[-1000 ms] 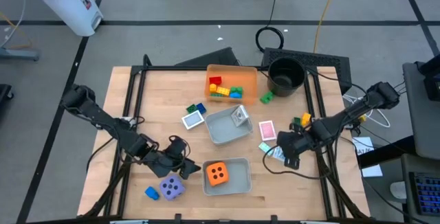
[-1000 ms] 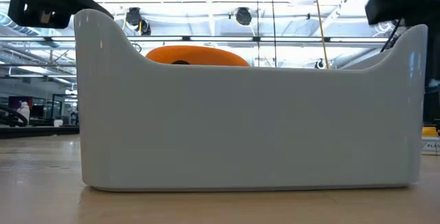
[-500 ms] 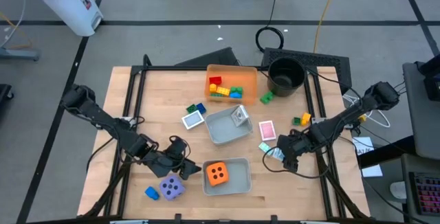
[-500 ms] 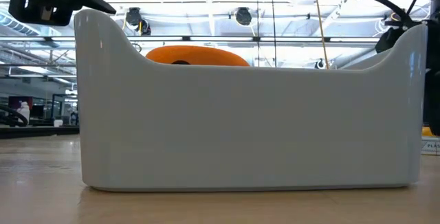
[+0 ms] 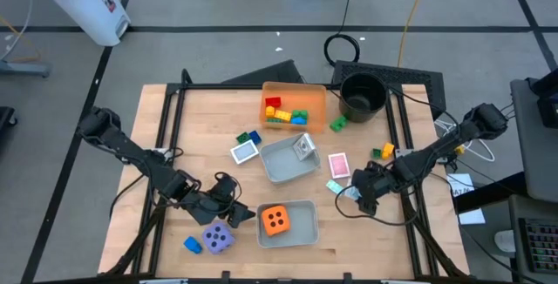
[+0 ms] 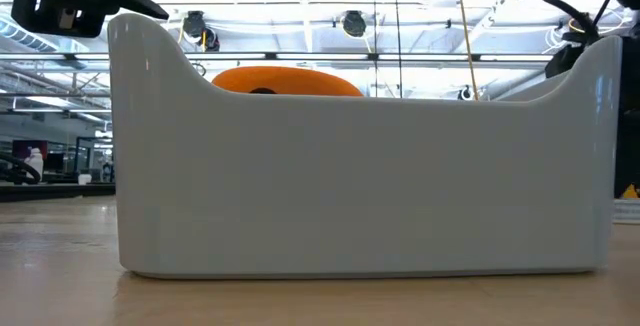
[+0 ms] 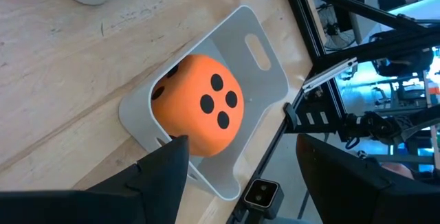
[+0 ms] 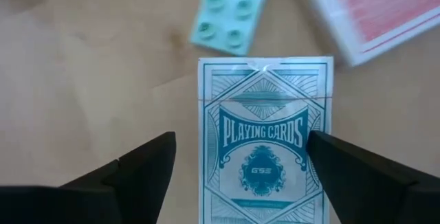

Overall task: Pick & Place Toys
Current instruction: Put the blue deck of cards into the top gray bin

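The right claw [image 8: 237, 176] is hanging low over a teal card box [image 8: 265, 138] lying flat on the wooden table [image 5: 174, 145], with its fingers spread wide on both sides of the box and nothing pinched. A pale brick [image 8: 230, 11] and a pink card box [image 8: 375, 11] are lying just beside it. The flat box could slide away if the fingers come down crooked, or the claw could bump the pale brick. The left claw [image 7: 237, 165] is waiting, spread and empty, near the grey tray [image 7: 265, 80] holding the orange die [image 7: 196, 104]. Moving forward could knock that tray.
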Controlling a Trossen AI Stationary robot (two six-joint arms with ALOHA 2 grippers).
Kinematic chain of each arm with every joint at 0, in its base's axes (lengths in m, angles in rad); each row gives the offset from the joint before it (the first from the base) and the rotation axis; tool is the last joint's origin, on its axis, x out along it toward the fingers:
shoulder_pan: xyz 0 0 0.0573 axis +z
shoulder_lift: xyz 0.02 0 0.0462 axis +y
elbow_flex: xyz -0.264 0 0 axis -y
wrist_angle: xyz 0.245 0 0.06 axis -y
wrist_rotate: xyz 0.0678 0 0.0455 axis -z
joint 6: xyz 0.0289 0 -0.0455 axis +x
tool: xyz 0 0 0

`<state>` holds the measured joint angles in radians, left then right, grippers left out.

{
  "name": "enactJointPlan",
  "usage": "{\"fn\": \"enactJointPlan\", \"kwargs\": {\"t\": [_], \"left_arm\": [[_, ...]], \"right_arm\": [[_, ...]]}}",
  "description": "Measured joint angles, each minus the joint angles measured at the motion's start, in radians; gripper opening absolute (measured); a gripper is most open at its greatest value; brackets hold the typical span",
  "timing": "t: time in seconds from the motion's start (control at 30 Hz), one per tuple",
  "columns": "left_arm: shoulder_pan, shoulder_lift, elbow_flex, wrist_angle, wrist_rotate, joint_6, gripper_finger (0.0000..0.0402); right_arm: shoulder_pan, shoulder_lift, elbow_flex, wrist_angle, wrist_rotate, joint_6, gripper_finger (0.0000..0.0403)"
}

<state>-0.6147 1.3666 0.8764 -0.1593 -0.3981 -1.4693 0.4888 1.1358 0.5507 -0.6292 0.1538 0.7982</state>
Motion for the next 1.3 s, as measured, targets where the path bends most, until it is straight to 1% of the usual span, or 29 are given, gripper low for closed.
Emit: {"fn": "enactJointPlan", "kwargs": {"t": [0.07,0.2,0.3,0.43,0.6,0.73,0.83,0.9,1.0,1.17,1.3], "left_arm": [[0.000,0.000,0.000,0.000,0.000,-0.001,0.0271],[0.000,0.000,0.000,0.000,0.000,-0.005,0.0271],[0.000,0.000,0.000,0.000,0.000,-0.005,0.0271],[0.000,0.000,0.000,-0.002,0.000,-0.003,0.0271],[0.000,0.000,0.000,-0.006,0.000,-0.002,0.0271],[0.000,0.000,0.000,-0.010,0.000,0.000,0.0271],[0.000,0.000,0.000,-0.010,0.000,0.008,0.0271],[0.000,0.000,0.000,-0.010,0.000,0.008,0.0271],[0.000,0.000,0.000,-0.010,-0.001,0.009,0.0271],[0.000,0.000,0.000,-0.010,-0.005,0.013,0.0271],[0.000,0.000,0.000,-0.010,-0.005,0.016,0.0271]], "right_arm": [[-0.009,0.001,0.000,-0.004,0.014,-0.008,0.0323],[-0.037,-0.001,-0.001,0.025,0.005,-0.025,0.0320],[-0.058,-0.028,-0.002,0.026,0.001,-0.026,0.0320],[-0.085,-0.111,-0.004,-0.012,0.004,-0.032,0.0320],[-0.100,-0.211,-0.005,-0.020,0.002,-0.062,0.0320],[-0.100,-0.264,-0.004,-0.013,0.002,-0.058,0.0320],[-0.100,-0.290,-0.004,-0.012,-0.022,-0.035,0.0320],[-0.100,-0.296,-0.003,-0.015,-0.038,-0.044,0.0320],[-0.100,-0.298,-0.003,-0.020,-0.055,-0.105,0.0320],[-0.100,-0.266,-0.002,-0.063,-0.048,-0.163,0.0320],[-0.099,-0.211,-0.002,-0.127,-0.013,-0.182,0.0320]]}}
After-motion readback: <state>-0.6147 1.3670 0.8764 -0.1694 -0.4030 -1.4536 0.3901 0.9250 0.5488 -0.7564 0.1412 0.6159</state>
